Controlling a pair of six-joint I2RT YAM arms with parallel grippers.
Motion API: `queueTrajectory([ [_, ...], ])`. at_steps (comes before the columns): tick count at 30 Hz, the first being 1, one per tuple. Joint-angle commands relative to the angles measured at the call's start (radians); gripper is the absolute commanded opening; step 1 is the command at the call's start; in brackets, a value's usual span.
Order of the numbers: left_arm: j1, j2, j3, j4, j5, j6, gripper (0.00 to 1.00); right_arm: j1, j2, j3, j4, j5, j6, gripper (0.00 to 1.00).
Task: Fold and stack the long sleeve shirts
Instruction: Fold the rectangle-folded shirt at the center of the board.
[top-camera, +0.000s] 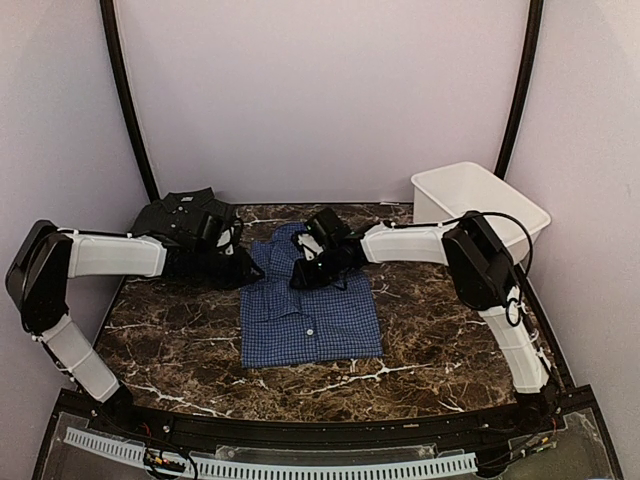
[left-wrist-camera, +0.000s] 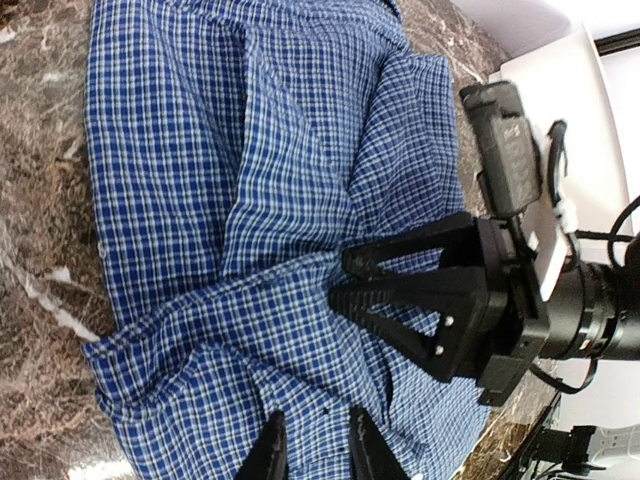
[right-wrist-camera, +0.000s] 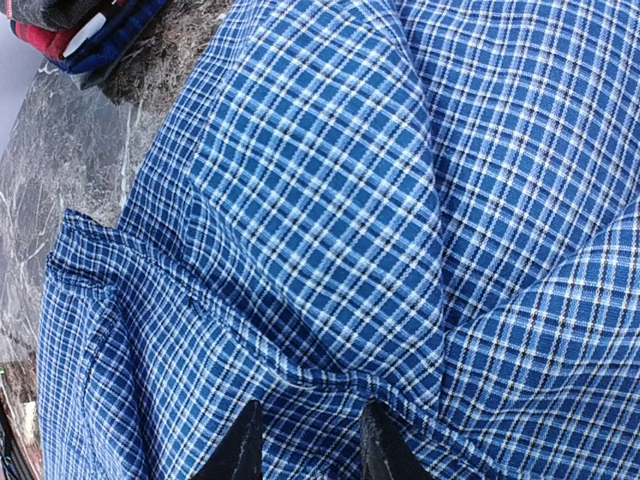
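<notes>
**Top view.** A dark marble table (top-camera: 170, 350) fills the lower half of the frame. A blue checked shirt (top-camera: 310, 320) lies in the middle of it, front side up, its bottom edge toward the lower frame. A dark shirt (top-camera: 180, 213) lies folded at the upper left with its collar showing. A white basket (top-camera: 520, 215) stands at the upper right. The left arm comes in from the lower left, and the left gripper (top-camera: 243, 265) sits at the blue shirt's upper left edge. The right arm comes in from the right, and the right gripper (top-camera: 303, 275) rests on the shirt's upper middle. From here neither pincer's opening can be made out.

**Left wrist view.** The blue checked shirt (left-wrist-camera: 200, 180) covers most of the frame, with table (left-wrist-camera: 40, 200) along the left edge. The left gripper (left-wrist-camera: 315, 450) shows only its two black fingertips at the bottom edge. They are a little apart over rumpled cloth, and I cannot tell whether they hold it. The right gripper (left-wrist-camera: 340, 280) enters from the right. Its fingers are a little apart, and creases in the cloth run to their tips. A corner of the basket (left-wrist-camera: 560, 90) shows at the upper right.

**Right wrist view.** The blue checked shirt (right-wrist-camera: 330, 200) fills the frame. At the bottom edge the right gripper (right-wrist-camera: 305, 445) has its two fingertips a little apart over the fabric, with nothing pinched between them. Table (right-wrist-camera: 60, 200) shows at the left. A scrap of red cloth (right-wrist-camera: 35, 38) sits in the upper left corner.
</notes>
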Motion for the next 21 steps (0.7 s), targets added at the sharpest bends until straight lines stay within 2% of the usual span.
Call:
queueTrajectory([
  [1,-0.039,-0.046,-0.053,-0.113,-0.061,-0.008,0.21,0.004,-0.030,0.007,-0.026,0.014,0.011,0.32],
  [5,-0.057,-0.048,-0.080,-0.125,-0.095,-0.018,0.21,0.004,-0.091,-0.012,-0.010,-0.001,0.001,0.36],
  [12,-0.095,-0.011,-0.075,-0.100,-0.072,-0.040,0.40,0.004,-0.214,-0.053,0.012,0.020,-0.009,0.41],
  [16,-0.109,0.024,-0.063,-0.067,-0.052,-0.058,0.46,0.004,-0.280,-0.082,0.015,0.046,-0.014,0.43],
  [21,-0.128,0.074,-0.029,-0.045,-0.027,-0.070,0.48,0.003,-0.360,-0.126,0.010,0.074,-0.026,0.45],
])
